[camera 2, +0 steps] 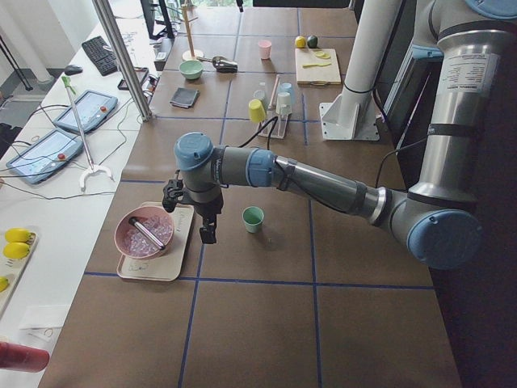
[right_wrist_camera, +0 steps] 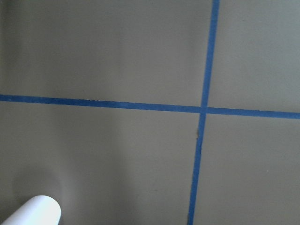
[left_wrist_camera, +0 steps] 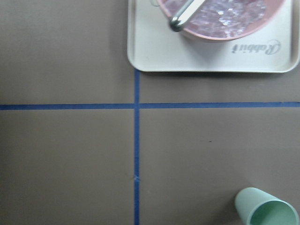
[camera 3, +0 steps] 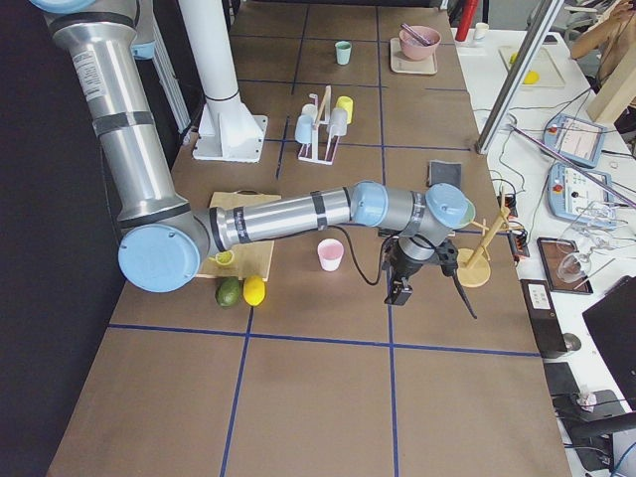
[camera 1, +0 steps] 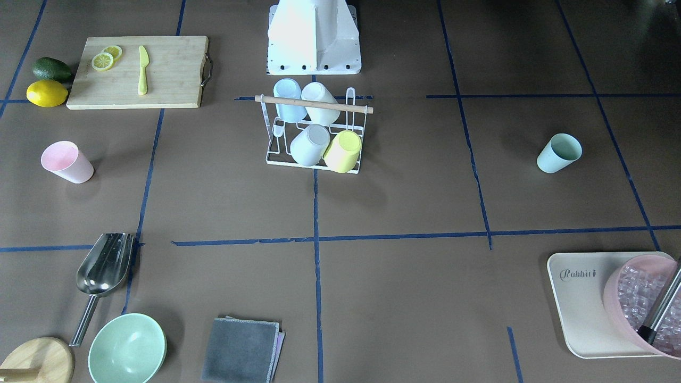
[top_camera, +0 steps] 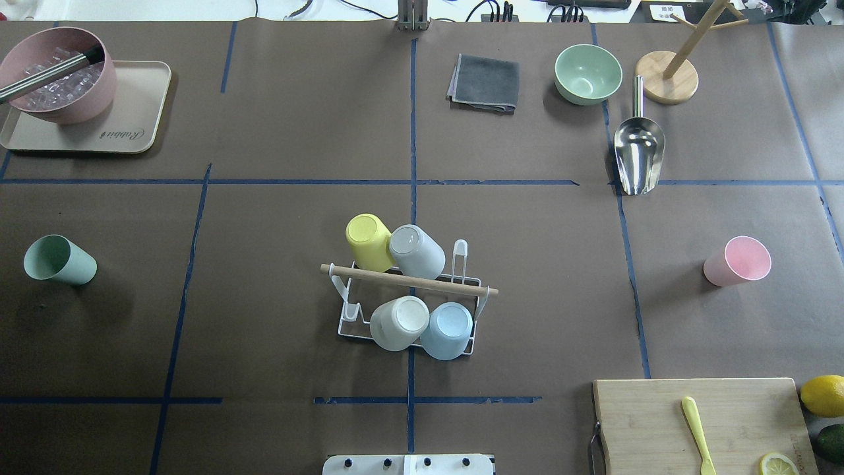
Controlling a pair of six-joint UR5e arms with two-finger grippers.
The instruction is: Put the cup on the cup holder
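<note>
The cup holder (camera 1: 314, 104) is a white wire rack with a wooden rod handle, standing mid-table near the robot base; it also shows in the overhead view (top_camera: 409, 280). Several cups sit upside down on its prongs: yellow, grey, white and blue. A green cup (top_camera: 59, 260) stands loose on the robot's left and shows in the left wrist view (left_wrist_camera: 265, 213). A pink cup (top_camera: 737, 262) stands loose on the right. My left gripper (camera 2: 208, 233) hangs above the table near the green cup (camera 2: 253, 218). My right gripper (camera 3: 397, 291) hangs near the pink cup (camera 3: 330, 254). I cannot tell whether either is open.
A tray (top_camera: 138, 99) with a pink bowl of ice (top_camera: 59, 82) is at the far left. A grey cloth (top_camera: 484, 82), green bowl (top_camera: 588, 74), metal scoop (top_camera: 638, 155) and wooden stand (top_camera: 667, 78) are far right. A cutting board (top_camera: 699, 422) with lemon (top_camera: 823, 394) is near right.
</note>
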